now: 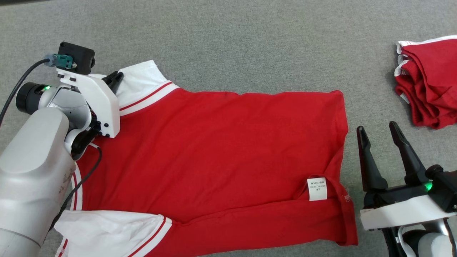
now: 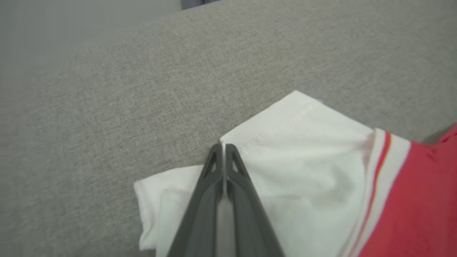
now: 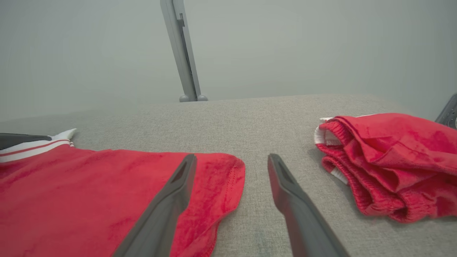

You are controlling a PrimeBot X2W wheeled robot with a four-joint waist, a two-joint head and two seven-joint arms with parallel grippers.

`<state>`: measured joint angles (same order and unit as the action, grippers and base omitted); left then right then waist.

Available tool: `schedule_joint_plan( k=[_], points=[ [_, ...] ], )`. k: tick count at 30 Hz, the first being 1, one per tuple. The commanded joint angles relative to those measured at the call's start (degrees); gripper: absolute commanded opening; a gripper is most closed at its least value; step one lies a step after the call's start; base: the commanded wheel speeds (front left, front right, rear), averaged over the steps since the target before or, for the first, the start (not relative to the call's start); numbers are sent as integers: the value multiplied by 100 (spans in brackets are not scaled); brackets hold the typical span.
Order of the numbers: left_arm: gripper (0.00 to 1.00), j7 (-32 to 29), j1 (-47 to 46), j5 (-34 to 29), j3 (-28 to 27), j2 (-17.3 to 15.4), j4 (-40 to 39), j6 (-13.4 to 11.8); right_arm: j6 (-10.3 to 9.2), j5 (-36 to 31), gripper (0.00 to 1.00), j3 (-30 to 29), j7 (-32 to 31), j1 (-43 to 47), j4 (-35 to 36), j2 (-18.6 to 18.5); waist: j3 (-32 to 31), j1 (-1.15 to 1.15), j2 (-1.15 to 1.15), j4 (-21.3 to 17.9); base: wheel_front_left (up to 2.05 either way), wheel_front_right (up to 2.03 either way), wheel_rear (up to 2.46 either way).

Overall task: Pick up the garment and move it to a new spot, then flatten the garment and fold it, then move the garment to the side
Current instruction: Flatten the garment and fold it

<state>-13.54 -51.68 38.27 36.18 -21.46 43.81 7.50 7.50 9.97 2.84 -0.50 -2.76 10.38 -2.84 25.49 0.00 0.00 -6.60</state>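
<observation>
Head view: red garment (image 1: 221,142) lies spread almost flat across the grey surface (image 1: 250,43), white sleeves toward the robot's left, hem toward its right. Thin knit, light and limp; it will sag and drag if lifted by one point, so corners and sleeve edges look like the best holds. Left jaws sit at the far white sleeve (image 1: 142,80). Right jaws are released, empty, just beside the hem. A second red bundle (image 1: 428,82) lies well apart.

Left wrist view: left jaws clenched, tips meeting on the sleeve's (image 2: 303,142) edge, apparently pinching a fold of it.

Right wrist view: right jaws spread wide above the surface, hem corner (image 3: 221,171) between them, no contact.
</observation>
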Motion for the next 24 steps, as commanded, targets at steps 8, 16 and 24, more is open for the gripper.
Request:
schedule_joint_plan(
  k=[8,16,24],
  points=[
    [0,643,-145,31,68,-4,-10,-3,-2,-102,100,-386,-273,-612,-211,-10,-55,0,0,117,0,0,0],
    [0,879,-269,232,236,-11,-192,-2,-3,-123,100,-289,-1020,-1292,-1167,-14,38,0,0,349,0,0,0],
    [0,1011,-278,420,385,-110,-258,-2,-3,-102,100,-333,-1190,-1754,-2040,-13,88,0,0,357,0,0,0]
  ],
)
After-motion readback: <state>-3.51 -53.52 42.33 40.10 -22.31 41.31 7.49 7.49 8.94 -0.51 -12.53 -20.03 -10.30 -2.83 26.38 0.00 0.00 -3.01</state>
